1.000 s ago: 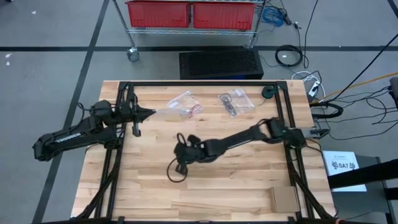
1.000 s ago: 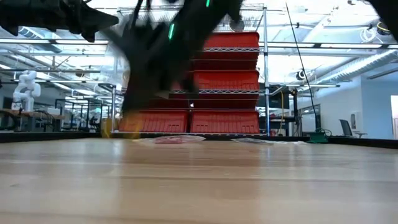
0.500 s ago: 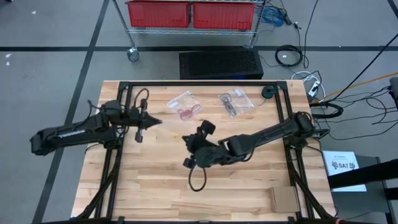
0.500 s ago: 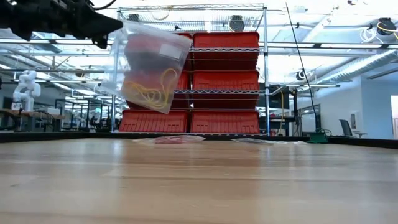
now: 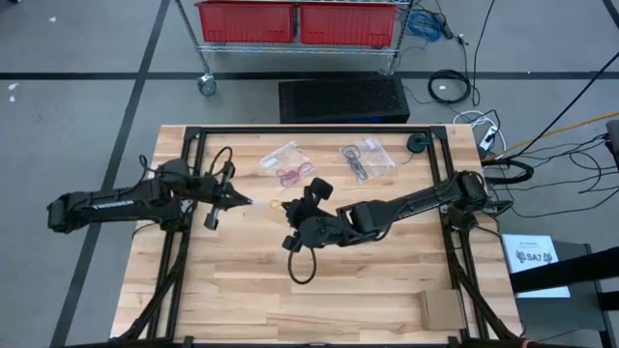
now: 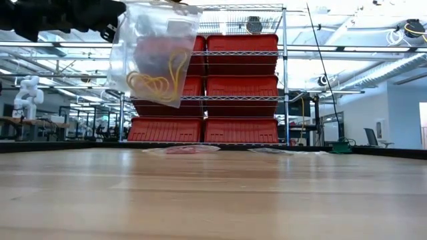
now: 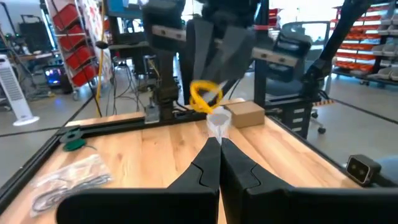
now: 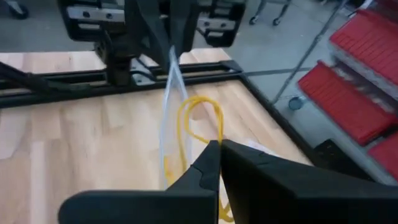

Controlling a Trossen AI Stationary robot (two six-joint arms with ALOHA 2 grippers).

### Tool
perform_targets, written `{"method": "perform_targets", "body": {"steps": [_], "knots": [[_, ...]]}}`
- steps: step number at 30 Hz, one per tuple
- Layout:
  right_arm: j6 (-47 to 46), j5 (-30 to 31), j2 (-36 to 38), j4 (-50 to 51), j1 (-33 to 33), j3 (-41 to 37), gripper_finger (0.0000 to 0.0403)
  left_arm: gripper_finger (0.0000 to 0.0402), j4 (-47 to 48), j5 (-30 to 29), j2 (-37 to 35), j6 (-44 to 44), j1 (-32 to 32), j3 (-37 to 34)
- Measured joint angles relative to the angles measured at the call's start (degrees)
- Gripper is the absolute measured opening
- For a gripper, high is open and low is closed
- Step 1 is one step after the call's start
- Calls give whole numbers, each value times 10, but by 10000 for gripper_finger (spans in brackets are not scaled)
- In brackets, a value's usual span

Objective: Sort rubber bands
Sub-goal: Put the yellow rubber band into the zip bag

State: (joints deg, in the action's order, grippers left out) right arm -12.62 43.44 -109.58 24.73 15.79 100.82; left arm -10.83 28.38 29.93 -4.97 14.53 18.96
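Note:
A clear plastic bag (image 6: 155, 57) holding yellow rubber bands (image 6: 157, 80) hangs in the air between my two grippers, left of the table's middle (image 5: 266, 204). My left gripper (image 7: 218, 142) is shut on it from the left. My right gripper (image 8: 217, 147) is shut on a yellow band from the right. Two more clear bags lie flat at the far side of the table, one with red bands (image 5: 287, 166) and one with black bands (image 5: 362, 159). My left gripper pinches a small bit of the bag's clear film (image 7: 217, 123) at its upper edge between its two fingers. The fingers lie level and come from the table's left. The bag hangs clear of the table. My right gripper pinches a yellow band (image 8: 198, 149) beside the bag between its two fingers. It comes from the table's right, slanting a little down. The bag hangs clear of the table, its upper edge stretched toward the left gripper.
A black frame (image 5: 309, 130) rims the table's far, left and right sides. A small cardboard box (image 5: 440, 309) sits at the near right corner, and a dark round piece (image 5: 418, 143) at the far right. Bare wood lies across the near half.
My right gripper has risen well off the table and gone toward the far edge, turning its wrist. A yellow band has come up with it and hangs higher now. My left gripper has shifted a little toward the table's near right and turned.

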Motion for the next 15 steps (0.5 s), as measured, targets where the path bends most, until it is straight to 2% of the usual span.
{"method": "perform_targets", "body": {"steps": [10,15], "knots": [[-2,-7,-13,-40,1,0,0,1,-8,-56,28,2,-1,0],[-10,-5,-13,-40,-1,0,0,1,-19,-58,42,5,-1,0]]}}
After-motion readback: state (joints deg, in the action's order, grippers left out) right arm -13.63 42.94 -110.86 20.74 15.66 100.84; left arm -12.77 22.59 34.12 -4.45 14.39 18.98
